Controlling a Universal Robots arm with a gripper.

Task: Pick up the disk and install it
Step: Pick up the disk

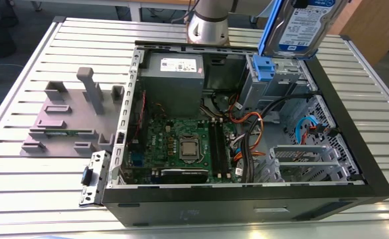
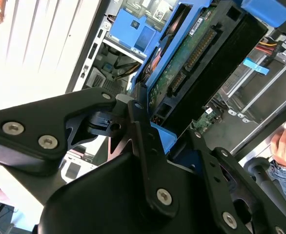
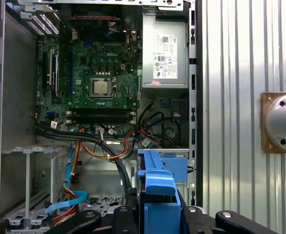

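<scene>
The disk (image 1: 301, 25), a silver-grey drive with a white-and-blue label in a bright blue bracket, hangs tilted on edge above the back right corner of the open computer case (image 1: 247, 201). It is just over the drive bay (image 1: 277, 82). In the second wrist view my gripper (image 2: 165, 129) is shut on the disk (image 2: 201, 63), a black finger (image 2: 140, 126) pressing against its blue bracket, with the circuit side and connector facing the camera. In the first wrist view the blue bracket (image 3: 157, 190) sits between the jaws of my gripper (image 3: 157, 217), above the bay.
Inside the case lie the motherboard (image 1: 181, 144), the grey power supply (image 1: 174, 74), cables (image 1: 254, 124) and a blue latch (image 1: 263, 67). A grey fixture (image 1: 68, 119) stands on the slatted table at the exterior view's left. The arm's base (image 1: 211, 22) is behind the case. A person's hand (image 2: 284, 141) is nearby.
</scene>
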